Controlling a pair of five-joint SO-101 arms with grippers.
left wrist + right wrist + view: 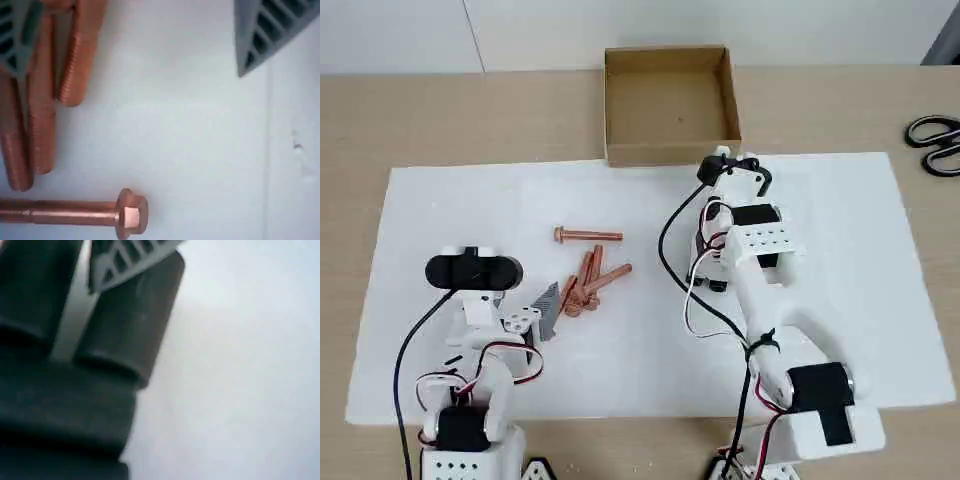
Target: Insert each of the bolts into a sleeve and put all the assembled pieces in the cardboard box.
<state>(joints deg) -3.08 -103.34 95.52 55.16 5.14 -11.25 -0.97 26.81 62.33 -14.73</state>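
The left gripper (127, 72) hangs spread wide over the pile of bolts (585, 285), which lies a little toward 9 o'clock from the middle of the white sheet (820, 300). One finger (15, 40) covers the pile, I think so that it can close on one bolt. A single bolt (588, 235) lies apart, at 12 o'clock of the pile. The right gripper (120, 265) is low at the dark sleeves (130, 325), toward 3 o'clock. I cannot tell whether it pinches one. The cardboard box (670, 155) stands at 12 o'clock, near the right arm.

Bolts (585, 283) on the sheet (840, 300), cardboard box (670, 155) behind them
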